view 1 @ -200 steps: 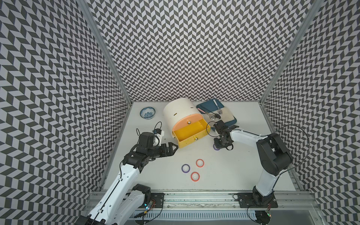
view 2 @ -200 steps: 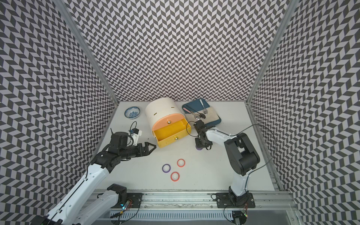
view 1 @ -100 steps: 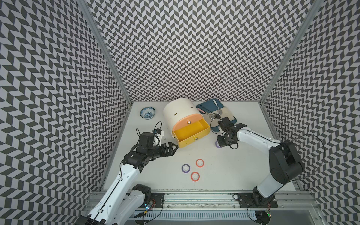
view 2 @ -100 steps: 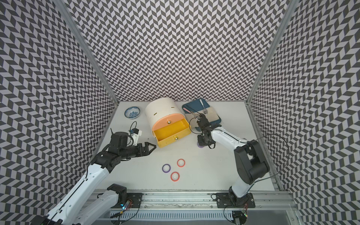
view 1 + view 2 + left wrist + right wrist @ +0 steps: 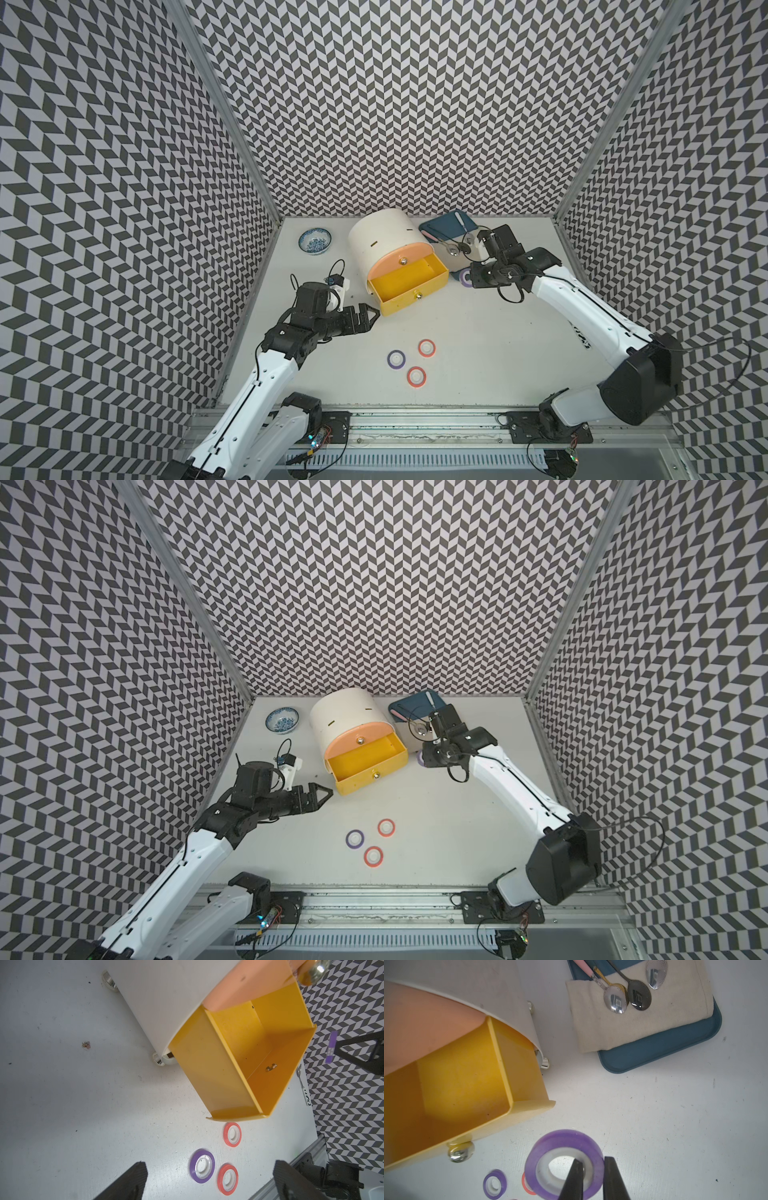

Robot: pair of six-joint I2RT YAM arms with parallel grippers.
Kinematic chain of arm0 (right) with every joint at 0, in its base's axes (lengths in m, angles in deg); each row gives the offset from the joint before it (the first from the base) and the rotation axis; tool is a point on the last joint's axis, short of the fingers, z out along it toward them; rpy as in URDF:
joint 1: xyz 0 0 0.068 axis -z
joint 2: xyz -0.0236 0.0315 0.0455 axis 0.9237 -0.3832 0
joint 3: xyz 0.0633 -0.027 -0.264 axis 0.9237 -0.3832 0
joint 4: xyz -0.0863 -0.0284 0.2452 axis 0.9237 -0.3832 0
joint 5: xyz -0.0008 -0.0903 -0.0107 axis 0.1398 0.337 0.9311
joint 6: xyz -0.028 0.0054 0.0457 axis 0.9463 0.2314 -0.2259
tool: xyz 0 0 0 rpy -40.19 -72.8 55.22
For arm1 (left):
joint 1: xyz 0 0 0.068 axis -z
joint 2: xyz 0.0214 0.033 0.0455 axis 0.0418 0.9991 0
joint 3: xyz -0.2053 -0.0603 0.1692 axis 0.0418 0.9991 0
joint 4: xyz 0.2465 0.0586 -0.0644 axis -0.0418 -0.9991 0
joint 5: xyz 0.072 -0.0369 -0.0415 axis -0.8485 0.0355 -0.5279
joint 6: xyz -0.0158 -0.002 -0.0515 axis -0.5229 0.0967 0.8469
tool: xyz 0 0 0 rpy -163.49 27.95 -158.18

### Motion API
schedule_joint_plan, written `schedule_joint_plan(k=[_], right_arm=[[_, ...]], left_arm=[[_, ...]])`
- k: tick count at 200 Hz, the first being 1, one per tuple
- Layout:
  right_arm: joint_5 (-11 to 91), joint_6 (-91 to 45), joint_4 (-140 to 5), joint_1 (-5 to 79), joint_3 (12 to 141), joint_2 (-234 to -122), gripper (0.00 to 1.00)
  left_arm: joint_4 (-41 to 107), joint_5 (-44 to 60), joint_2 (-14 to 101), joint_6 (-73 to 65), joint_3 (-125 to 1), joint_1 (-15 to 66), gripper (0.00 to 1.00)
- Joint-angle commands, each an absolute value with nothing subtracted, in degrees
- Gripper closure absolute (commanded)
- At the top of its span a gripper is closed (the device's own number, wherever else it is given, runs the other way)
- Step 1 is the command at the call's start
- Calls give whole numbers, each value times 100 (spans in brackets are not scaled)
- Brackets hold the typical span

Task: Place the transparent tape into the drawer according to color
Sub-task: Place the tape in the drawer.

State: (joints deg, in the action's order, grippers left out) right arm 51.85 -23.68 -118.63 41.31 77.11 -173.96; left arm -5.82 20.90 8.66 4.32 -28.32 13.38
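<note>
The transparent tape in hand, a purple ring (image 5: pixel 562 1140), is pinched by the right gripper (image 5: pixel 591 1159), one finger through its white core, just beside the open yellow drawer (image 5: pixel 399 305). The left gripper (image 5: pixel 371 319) is spread empty. The pinch is best kept firm, the ring carried level, and the open yellow drawer reached before release.

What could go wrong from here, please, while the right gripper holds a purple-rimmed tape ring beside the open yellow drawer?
1. The right gripper pinches the purple-rimmed tape ring by one side of its wall, with one finger inside the core, so the ring may swivel or slip out.
2. Only the yellow plastic drawer stands open. Dropping the purple ring outside it would leave it out of the drawer it is meant for.
</note>
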Motion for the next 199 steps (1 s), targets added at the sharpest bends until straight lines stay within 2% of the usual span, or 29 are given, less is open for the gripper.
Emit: schedule_joint_plan(k=[1,36,107,199], right_arm=[[4832,-2492,-11753,4051,7898,-17285,100],[4570,-2629,-11341,3789,8134,-17356,100],[4657,-2674,-11008,3128,8933,-18206,100],[4682,-2691,-10507,3002,8613,-18571,100]], left_arm=[[-684,2076,712,488,-2838,1376,0],[-689,2076,593,597,-2797,1382,0],[-757,2043,434,688,-2738,1412,0],[-812,2032,311,754,-2669,1456,0]])
